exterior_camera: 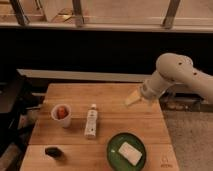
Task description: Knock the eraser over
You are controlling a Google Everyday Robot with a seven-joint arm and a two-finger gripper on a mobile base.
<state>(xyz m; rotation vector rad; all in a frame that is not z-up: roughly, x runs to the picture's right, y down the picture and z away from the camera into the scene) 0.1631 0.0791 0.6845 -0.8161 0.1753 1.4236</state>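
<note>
A small dark block [52, 151], which looks like the eraser, lies near the front left corner of the wooden table [110, 95]. My gripper [132, 98] hangs over the table's back right part, at the end of the white arm [175, 75] that comes in from the right. It is far from the dark block and touches nothing.
A white cup [61, 115] holding something orange-red stands at the left. A white bottle [91, 121] lies in the middle. A green plate [114, 150] with a white block [130, 152] sits at the front right. A dark chair-like shape stands left of the table.
</note>
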